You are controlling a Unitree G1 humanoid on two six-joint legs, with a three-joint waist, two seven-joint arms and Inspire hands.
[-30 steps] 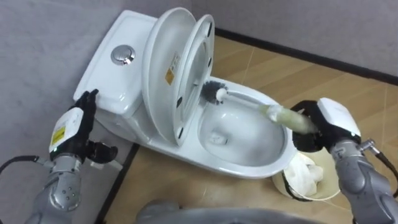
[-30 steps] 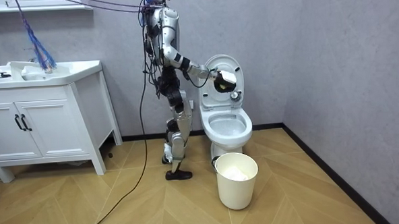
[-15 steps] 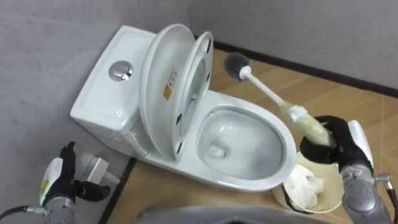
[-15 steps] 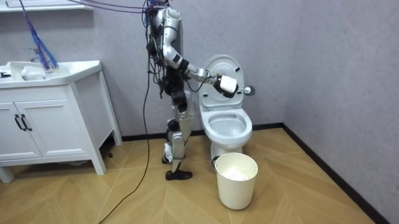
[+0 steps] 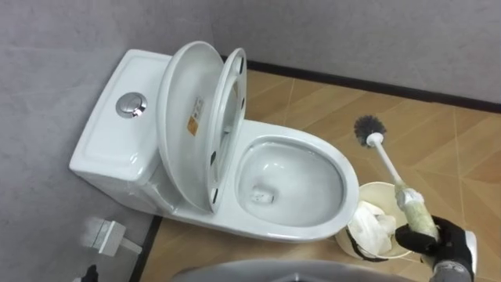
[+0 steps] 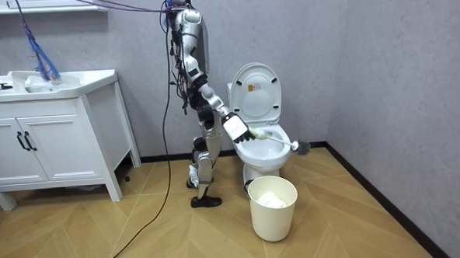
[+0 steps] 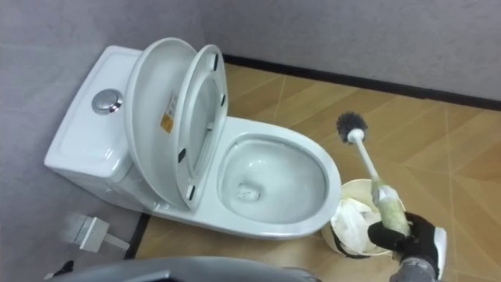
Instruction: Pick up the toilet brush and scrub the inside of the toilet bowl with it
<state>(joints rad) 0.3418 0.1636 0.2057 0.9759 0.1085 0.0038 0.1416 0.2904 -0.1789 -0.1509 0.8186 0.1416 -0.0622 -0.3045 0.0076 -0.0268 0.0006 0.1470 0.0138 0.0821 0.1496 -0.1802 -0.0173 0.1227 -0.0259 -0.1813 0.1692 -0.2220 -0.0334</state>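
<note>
The white toilet [image 5: 156, 133] stands against the grey wall with its lid and seat [image 5: 196, 117] raised, and its bowl [image 5: 290, 184] is open to view. My right hand [image 5: 435, 240] is at the lower right, shut on the pale green handle of the toilet brush [image 5: 387, 164]. The brush's dark bristle head [image 5: 366, 129] points up and away, outside the bowl to the right of its rim. In the room view I stand beside the toilet [image 6: 260, 135] with the right hand [image 6: 237, 129] held low and the brush [image 6: 277, 141] reaching forward. A dark sliver of my left hand [image 5: 88, 273] shows at the bottom left edge.
A cream waste bin [image 5: 374, 194] holding crumpled white paper stands on the wooden floor beside the bowl's front, just under my right hand. A small white fixture [image 5: 109, 235] sits low at the toilet's left. A white vanity cabinet [image 6: 51, 137] stands at the room view's left.
The brush head has come out of the bowl and swung right, past the rim. My right hand has dropped low over the bin. My left hand has sunk to the picture's bottom edge.
</note>
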